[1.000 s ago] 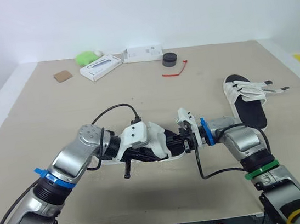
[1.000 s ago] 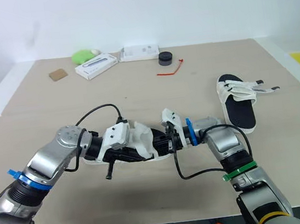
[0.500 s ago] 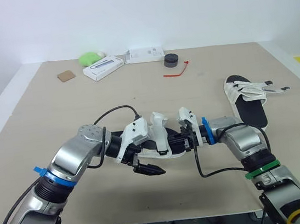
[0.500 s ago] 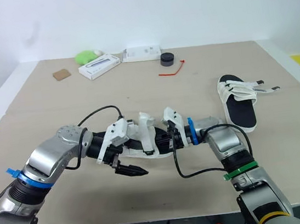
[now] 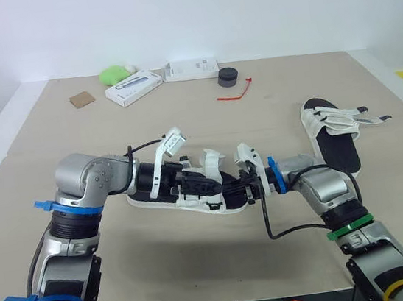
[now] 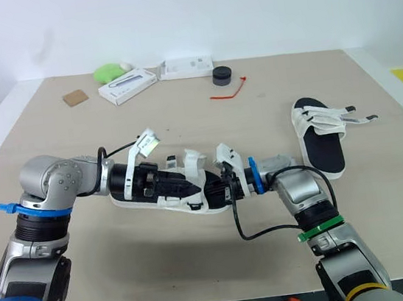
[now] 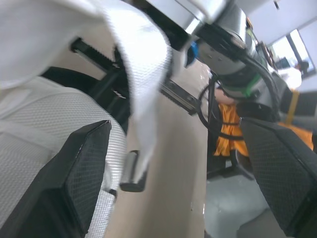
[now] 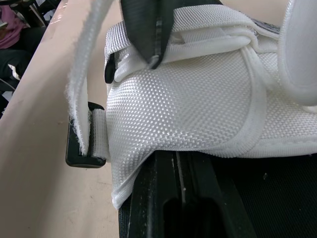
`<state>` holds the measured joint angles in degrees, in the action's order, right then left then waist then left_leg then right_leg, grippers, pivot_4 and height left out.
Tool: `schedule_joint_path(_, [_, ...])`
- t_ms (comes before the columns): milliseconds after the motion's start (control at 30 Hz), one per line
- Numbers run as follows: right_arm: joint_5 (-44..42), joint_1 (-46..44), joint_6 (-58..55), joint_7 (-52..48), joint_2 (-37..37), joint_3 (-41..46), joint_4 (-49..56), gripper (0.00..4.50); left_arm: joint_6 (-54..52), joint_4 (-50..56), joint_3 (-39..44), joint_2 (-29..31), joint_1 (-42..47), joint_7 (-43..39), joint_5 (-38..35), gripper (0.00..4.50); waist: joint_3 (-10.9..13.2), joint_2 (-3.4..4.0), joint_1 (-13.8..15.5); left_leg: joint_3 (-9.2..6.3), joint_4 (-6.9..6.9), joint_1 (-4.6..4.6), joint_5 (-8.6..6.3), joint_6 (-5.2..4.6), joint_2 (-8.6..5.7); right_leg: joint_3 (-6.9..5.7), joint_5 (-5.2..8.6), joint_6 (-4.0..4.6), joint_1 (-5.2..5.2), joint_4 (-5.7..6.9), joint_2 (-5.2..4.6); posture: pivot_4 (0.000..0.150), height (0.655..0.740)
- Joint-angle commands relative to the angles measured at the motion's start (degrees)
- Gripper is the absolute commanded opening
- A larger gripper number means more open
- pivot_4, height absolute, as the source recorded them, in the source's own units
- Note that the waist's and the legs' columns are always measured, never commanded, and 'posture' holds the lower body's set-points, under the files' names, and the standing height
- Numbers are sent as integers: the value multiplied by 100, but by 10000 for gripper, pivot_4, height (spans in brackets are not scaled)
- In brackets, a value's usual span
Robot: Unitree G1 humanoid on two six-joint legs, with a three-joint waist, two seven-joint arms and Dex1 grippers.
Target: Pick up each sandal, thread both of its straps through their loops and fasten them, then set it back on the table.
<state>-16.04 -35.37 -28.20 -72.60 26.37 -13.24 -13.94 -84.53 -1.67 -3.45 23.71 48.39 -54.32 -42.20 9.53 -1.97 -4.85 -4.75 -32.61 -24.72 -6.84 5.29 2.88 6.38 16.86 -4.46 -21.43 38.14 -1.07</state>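
Table (image 5: 51, 140) | right claw (image 5: 246, 189) grips near sandal (image 5: 165, 201) (strap (image 5: 211, 161) loose); left claw (image 5: 195, 185) spread

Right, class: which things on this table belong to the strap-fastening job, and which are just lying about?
Belong to the job:
near sandal, between the left gripper and right gripper
second sandal, on the right

Just lying about, along the far edge:
green lump
white box
flat white pack
black puck
red tie
brown square
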Motion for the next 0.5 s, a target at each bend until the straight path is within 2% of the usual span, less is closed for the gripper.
schedule_joint_path(33, [113, 65, -66, 74, 37, -96, -138, 0, -67, -153, 243, -159, 103, 354, -34, 42750, 0, 0, 5, 0, 0, 2, 0, 1, 0, 0, -1, 0, 1, 0, 0, 1500, 7400])
schedule_joint_path(67, [110, 64, -73, 74, 39, -96, -132, 0, -50, -187, 265, -203, 116, 427, -27, 42750, 0, 0, 5, 0, 0, 2, 0, 1, 0, 0, -1, 0, 1, 0, 0, 1500, 7400])
schedule_joint_path(167, [106, 56, -87, 78, 40, -93, -128, 0, -3, -245, 285, -280, 134, 608, 9, 33334, 0, 0, 5, 0, 0, 2, 0, 1, 0, 0, -1, 1, 2, 0, 0, 1500, 7400])
schedule_joint_path(200, [105, 60, -85, 78, 41, -91, -124, 0, 19, -239, 257, -290, 126, 657, 17, 32106, 0, 0, 5, 0, 0, 1, 0, 1, 0, 0, -1, 1, 1, 0, 0, 1500, 7400])
schedule_joint_path(233, [103, 64, -86, 80, 41, -88, -122, 0, 46, -213, 226, -293, 113, 693, 8, 24597, 0, 0, 5, 0, 0, 2, 0, 1, 0, 0, -1, 1, 1, 0, 1, 1500, 7400])
schedule_joint_path(267, [101, 69, -87, 79, 41, -87, -118, 0, 70, -181, 204, -299, 100, 735, 4, 21535, 0, 0, 5, 0, 0, 2, 0, 2, 0, 0, -1, 1, 1, 0, 1, 1500, 7400])
schedule_joint_path(300, [101, 70, -85, 79, 40, -88, -117, 0, 79, -156, 191, -303, 93, 762, -11, 15828, 0, 0, 5, 0, 0, 1, 0, 2, 0, 0, -1, 1, 1, 0, 0, 1500, 7400])
schedule_joint_path(333, [102, 71, -85, 80, 38, -88, -117, 0, 86, -141, 182, -304, 90, 779, -23, 13097, 0, 0, 5, 0, 0, 1, 0, 2, 0, 0, -1, 1, 1, 0, 0, 1500, 7400])
schedule_joint_path(367, [99, 75, -85, 81, 34, -87, -115, 0, 94, -114, 176, -306, 83, 786, -48, 7223, 0, 0, 5, 0, 0, 1, 0, 2, 0, 0, -1, 1, 1, 0, 0, 1500, 7400])
schedule_joint_path(400, [97, 78, -85, 82, 32, -86, -114, 0, 99, -97, 173, -306, 78, 792, -71, 3400, 1, 0, 5, 0, 0, 1, 0, 3, 0, 0, -1, 1, 1, 0, 0, 1500, 7400])
schedule_joint_path(433, [97, 78, -86, 85, 27, -87, -115, 0, 112, -53, 149, -284, 68, 756, -103, 1634, 1, 0, 5, 0, 0, 1, 0, 3, 0, 0, -1, 1, 1, 0, 0, 1500, 7400])
schedule_joint_path(500, [99, 84, -85, 99, 15, -89, -114, 0, 141, 48, 88, -219, 34, 682, -147, 1634, 1, 0, 5, 0, 0, 1, 0, 3, 0, 0, -1, 1, 1, 0, 0, 1500, 7400])
